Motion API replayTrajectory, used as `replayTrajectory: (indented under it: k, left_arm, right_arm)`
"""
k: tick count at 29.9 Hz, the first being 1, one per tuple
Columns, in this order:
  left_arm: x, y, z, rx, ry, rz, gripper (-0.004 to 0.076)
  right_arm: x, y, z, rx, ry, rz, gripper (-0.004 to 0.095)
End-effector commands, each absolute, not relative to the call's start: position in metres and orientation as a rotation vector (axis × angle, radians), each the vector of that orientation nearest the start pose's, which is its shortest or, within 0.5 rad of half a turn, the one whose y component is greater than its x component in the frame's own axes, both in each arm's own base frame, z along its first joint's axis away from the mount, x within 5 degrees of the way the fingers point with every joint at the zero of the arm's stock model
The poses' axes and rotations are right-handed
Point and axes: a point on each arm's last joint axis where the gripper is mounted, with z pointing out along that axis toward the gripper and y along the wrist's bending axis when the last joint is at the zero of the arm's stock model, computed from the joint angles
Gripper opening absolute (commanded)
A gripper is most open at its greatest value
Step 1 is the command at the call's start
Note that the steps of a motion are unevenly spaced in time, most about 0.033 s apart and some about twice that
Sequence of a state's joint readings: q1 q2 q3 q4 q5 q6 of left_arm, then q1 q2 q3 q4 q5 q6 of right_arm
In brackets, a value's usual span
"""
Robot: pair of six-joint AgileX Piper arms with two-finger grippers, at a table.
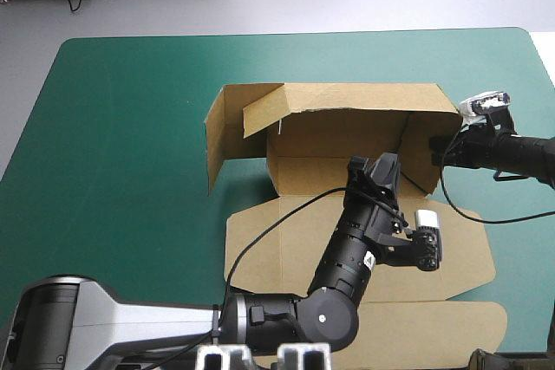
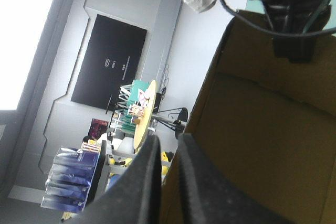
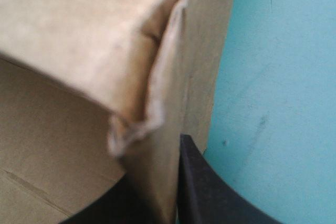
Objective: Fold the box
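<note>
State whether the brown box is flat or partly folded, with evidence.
Partly folded: the box has far walls raised while its near panels lie flat on the table. The right gripper clamps one raised wall.

The surface (image 1: 113, 145) lies open left of the box (image 1: 347, 132) and beyond it. The box's raised walls and the left arm (image 1: 347, 253) over its flat panels block the middle.

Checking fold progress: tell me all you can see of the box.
The box is one cut sheet of brown board, half folded, around the middle of the teal-green cover. Its far wall stands, a flap bent inward along its top; the left wall stands askew. The near panels, with rounded flaps, lie flat on the cover. The right gripper pinches the right end wall at a crumpled corner; the left gripper hangs empty above the box.
</note>
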State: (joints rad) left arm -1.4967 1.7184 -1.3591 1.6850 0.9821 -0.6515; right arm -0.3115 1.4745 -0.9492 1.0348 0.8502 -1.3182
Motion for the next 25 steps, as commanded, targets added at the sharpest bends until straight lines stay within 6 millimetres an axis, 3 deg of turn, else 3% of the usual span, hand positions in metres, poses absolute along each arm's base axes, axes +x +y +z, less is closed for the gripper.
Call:
replayTrajectory:
  k: [1, 4, 7, 11, 15, 21, 25]
  left_arm:
    - [0.122, -0.349, 0.396, 1.055, 1.054, 0.556, -0.0003]
    - [0.155, -0.328, 0.422, 0.943, 1.136, 0.503, -0.0003]
    - [0.192, -0.294, 0.453, 0.811, 1.267, 0.379, -0.0003]
    - [0.235, -0.231, 0.491, 0.619, 1.414, 0.245, -0.0003]
    - [0.255, -0.162, 0.517, 0.442, 1.527, 0.218, -0.0003]
    - [0.266, -0.049, 0.518, 0.090, 1.791, 0.123, -0.0003]
    - [0.263, -0.004, 0.498, 0.030, 1.938, 0.088, -0.0003]
  right_arm:
    - [0.289, -0.029, 0.277, -0.404, 2.226, 0.567, 0.0000]
    - [0.290, -0.027, 0.276, -0.361, 2.252, 0.583, 0.0000]
    - [0.290, -0.018, 0.274, -0.377, 2.286, 0.582, 0.0000]
    - [0.292, -0.002, 0.275, -0.391, 2.299, 0.597, 0.0000]
    - [0.300, 0.015, 0.292, -0.389, 2.286, 0.598, 0.0000]
    - [0.311, 0.035, 0.335, -0.309, 2.314, 0.562, 0.0000]
    - [0.311, 0.052, 0.368, -0.295, 2.350, 0.565, 0.0000]
